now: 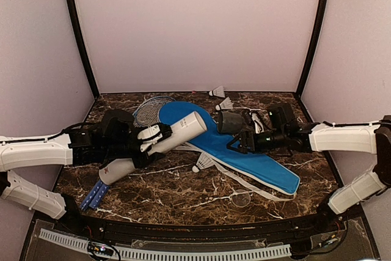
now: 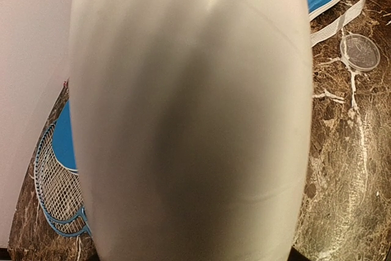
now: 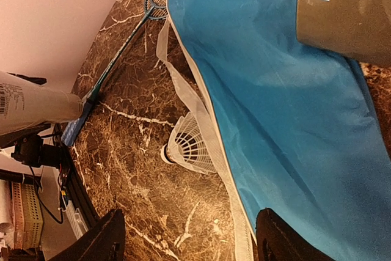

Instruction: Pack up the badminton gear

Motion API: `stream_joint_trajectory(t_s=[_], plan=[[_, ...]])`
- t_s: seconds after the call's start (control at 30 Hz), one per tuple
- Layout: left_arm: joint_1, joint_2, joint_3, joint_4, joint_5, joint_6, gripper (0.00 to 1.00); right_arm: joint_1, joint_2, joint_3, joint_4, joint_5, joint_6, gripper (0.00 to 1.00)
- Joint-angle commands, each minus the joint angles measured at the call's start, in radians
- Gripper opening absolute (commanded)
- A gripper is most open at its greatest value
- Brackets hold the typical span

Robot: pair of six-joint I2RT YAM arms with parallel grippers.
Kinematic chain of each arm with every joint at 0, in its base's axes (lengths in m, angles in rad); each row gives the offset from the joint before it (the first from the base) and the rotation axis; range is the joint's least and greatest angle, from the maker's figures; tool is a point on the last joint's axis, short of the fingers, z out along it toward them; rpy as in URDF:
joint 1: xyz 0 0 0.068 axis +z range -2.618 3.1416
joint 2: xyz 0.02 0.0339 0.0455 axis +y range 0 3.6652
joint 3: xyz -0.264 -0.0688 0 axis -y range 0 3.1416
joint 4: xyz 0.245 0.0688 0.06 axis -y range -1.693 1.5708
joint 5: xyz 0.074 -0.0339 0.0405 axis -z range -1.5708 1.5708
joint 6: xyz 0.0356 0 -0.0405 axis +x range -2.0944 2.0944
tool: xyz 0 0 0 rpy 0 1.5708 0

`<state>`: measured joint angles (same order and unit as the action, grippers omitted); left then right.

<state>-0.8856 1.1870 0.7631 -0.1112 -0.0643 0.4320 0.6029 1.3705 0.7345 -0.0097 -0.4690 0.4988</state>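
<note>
just ahead of the right jaws: one shuttlecock, with the tube slanted toward it

so the left jaws are clamped round the middle of the white tube (image 1: 160,143), holding it at a slant. in the left wrist view the tube fills the frame and hides the fingers. its long axis runs from near-left up to far-right, with the raised end over the blue bag (image 1: 256,160) and aimed toward the right arm (image 1: 342,137). whether that end is open cannot be told for sure, though the dark cap (image 1: 231,121) stands apart on the bag, just beyond the right jaws.

the right jaws are spread wide with nothing between them, low over the bag's near edge. one shuttlecock (image 3: 189,148) lies on its side on the bench (image 1: 183,203), touching the bag's white trim. it sits straight ahead of the gap between the right jaws, between the two arms yet nearer the right one. two more shuttlecocks (image 1: 217,91) sit at the far edge, well apart from both arms. the rackets (image 1: 149,109) lie under the tube and bag, handles toward the near-left.

by my judgement the next step falls to the right jaws: reach forward, close on that shuttlecock, and carry it to the tube's raised end.
</note>
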Motion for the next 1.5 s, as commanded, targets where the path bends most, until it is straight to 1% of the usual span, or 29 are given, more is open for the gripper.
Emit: stream_joint_trajectory(t_s=[0.0,0.13,0.23,0.27,0.5,0.6,0.73,0.93,1.23,1.47], plan=[[0.002,-0.032,0.018,0.014,0.008,0.003,0.58,0.053,0.045,-0.017,0.144,0.015,0.013,0.72],[0.002,-0.029,0.018,0.012,0.011,0.003,0.58,0.111,0.129,0.023,0.163,0.014,0.01,0.71],[0.002,-0.024,0.02,0.01,0.02,0.004,0.58,0.126,0.193,0.053,0.191,0.014,0.01,0.71],[0.002,-0.021,0.022,0.011,0.022,0.004,0.58,0.126,0.211,0.063,0.205,0.008,-0.022,0.63],[0.002,-0.021,0.024,0.007,0.023,0.004,0.58,0.126,0.376,0.174,0.232,-0.013,-0.071,0.57],[0.002,-0.023,0.024,0.007,0.025,0.005,0.58,0.131,0.415,0.199,0.244,-0.018,-0.071,0.56],[0.002,-0.02,0.024,0.008,0.027,0.007,0.58,0.151,0.441,0.207,0.24,-0.018,-0.071,0.56],[0.002,-0.015,0.025,0.006,0.032,0.006,0.58,0.183,0.44,0.186,0.255,-0.018,-0.071,0.56],[0.002,-0.008,0.027,0.004,0.033,0.005,0.58,0.19,0.435,0.145,0.324,-0.018,-0.071,0.56],[0.002,0.001,0.03,0.003,0.037,0.007,0.58,0.194,0.43,0.138,0.344,-0.018,-0.071,0.56]])
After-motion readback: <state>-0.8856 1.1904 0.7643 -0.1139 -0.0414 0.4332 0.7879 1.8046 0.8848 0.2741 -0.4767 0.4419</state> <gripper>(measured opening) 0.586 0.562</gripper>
